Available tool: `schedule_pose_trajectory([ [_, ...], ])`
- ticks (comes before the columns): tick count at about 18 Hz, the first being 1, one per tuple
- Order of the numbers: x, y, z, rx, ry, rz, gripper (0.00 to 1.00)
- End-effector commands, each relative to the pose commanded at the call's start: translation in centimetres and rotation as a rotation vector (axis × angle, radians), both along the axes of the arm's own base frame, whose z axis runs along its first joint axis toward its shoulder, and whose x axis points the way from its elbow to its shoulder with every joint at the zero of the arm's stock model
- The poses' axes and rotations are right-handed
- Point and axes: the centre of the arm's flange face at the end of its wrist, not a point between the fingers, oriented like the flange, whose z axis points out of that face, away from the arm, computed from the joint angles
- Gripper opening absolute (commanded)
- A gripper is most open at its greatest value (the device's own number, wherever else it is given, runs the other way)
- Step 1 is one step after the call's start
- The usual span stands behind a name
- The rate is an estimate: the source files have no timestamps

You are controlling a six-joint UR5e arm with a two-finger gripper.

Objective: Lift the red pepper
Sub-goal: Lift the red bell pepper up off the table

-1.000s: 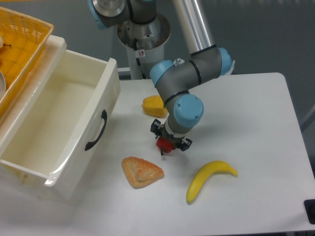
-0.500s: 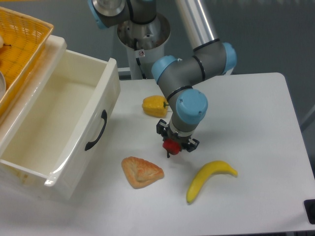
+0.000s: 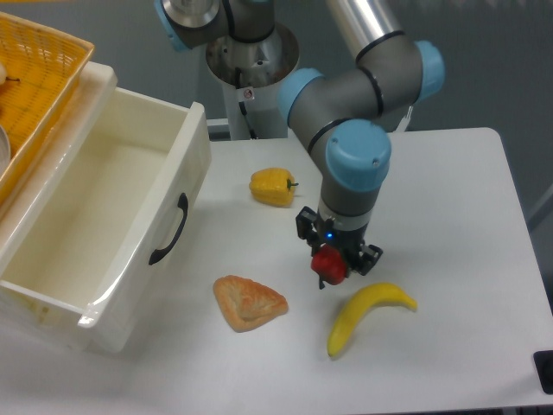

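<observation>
The red pepper (image 3: pixel 327 264) is small and glossy, and it is held between the fingers of my gripper (image 3: pixel 331 266). The gripper is shut on it and holds it well above the white table, a little left of the banana's upper end. The arm's blue wrist (image 3: pixel 355 158) rises above it.
A yellow pepper (image 3: pixel 271 187) lies behind and to the left. A banana (image 3: pixel 366 315) lies just right and in front of the gripper. A pastry (image 3: pixel 249 302) lies front left. An open white drawer (image 3: pixel 104 216) and a yellow basket (image 3: pixel 34 78) stand at the left.
My gripper has moved right and toward the front with the red pepper in it, away from the yellow pepper and closer to the banana.
</observation>
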Motion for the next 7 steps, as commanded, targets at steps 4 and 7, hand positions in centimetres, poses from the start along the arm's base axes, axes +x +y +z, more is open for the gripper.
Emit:
schedule_pose_trajectory([
  [4, -0.92, -0.27, 0.11, -0.068, 0.026, -0.051, 0.37],
  [7, -0.92, -0.22, -0.17, -0.067, 0.02, -0.053, 0.37],
])
